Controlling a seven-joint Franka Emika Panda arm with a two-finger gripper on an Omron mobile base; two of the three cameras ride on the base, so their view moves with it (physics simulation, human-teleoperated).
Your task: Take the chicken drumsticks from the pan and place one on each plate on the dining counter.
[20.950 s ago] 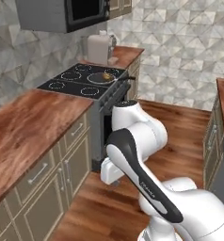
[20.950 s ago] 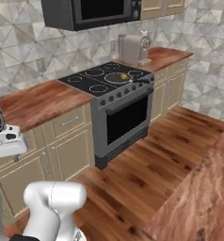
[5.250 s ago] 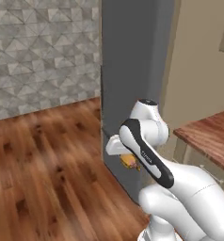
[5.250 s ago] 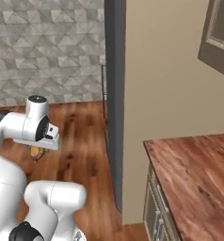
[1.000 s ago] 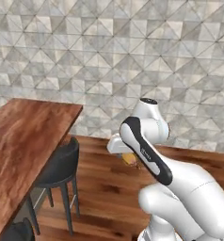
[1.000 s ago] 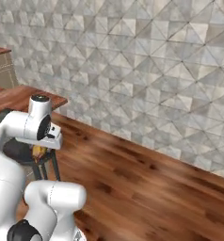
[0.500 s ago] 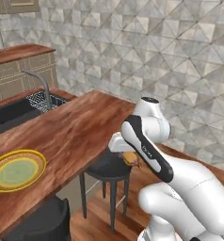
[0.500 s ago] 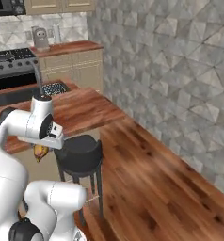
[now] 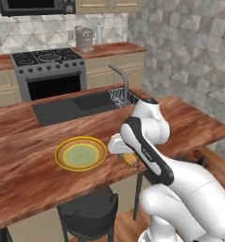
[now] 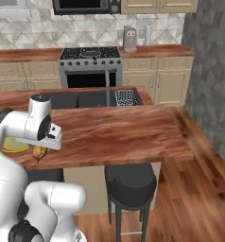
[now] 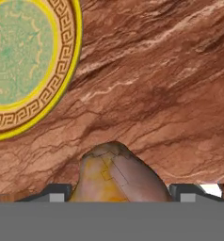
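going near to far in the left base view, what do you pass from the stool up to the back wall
stool → dining counter → plate → sink → stove → microwave

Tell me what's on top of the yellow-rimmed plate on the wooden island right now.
Nothing shows on the round yellow-rimmed, green-centred plate. The golden-brown chicken drumstick is in the gripper, over bare wood beside it. In the right base view the arm covers most of the plate.
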